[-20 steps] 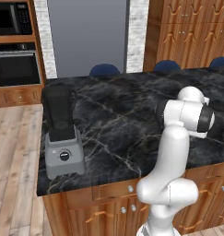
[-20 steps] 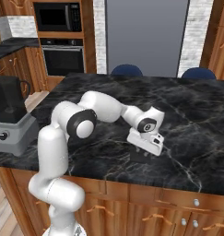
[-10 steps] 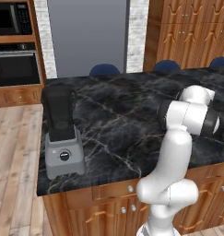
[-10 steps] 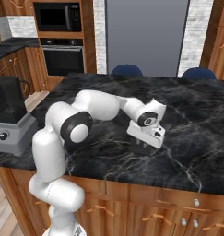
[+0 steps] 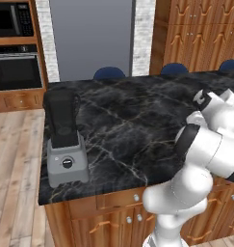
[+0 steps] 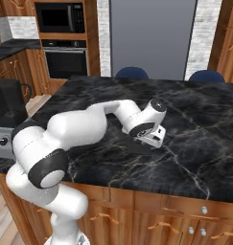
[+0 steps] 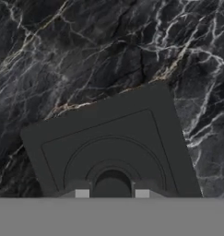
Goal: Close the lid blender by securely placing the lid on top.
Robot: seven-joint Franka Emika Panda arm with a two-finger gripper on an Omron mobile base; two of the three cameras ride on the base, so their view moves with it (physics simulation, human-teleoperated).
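Blender point(image 5: 64, 140) first: in the left base view one blender stands near the left edge of the black marble counter point(image 5: 133, 120), toward its front corner, with a grey boxy base, one round black knob point(image 5: 66, 163) on its front face and a tall dark jar with a side handle; the jar's top carries no cap. Behind the counter's far edge three blue chair backs point(image 5: 109, 73) show, and beyond the counter, at the left, a microwave point(image 5: 12, 19) sits above an oven point(image 5: 17, 70). The white arm rises at the lower right and bends over the counter's right part. In the right base view the same blender point(image 6: 7, 119) stands at the counter's left edge, and the arm stretches across to the middle of the counter point(image 6: 199, 139), where the gripper point(image 6: 147, 140) points down, holding a flat dark shape, the lid point(image 6: 141, 145), above the marble well apart from the blender; two blue chair backs show here. In the hand view one lid point(image 7: 111, 147), black and squarish with raised concentric arcs, is held above the marble, slightly turned, and the two fingertips point(image 7: 81, 192) stand apart on either side of a small central knob on the lid, pinching it.
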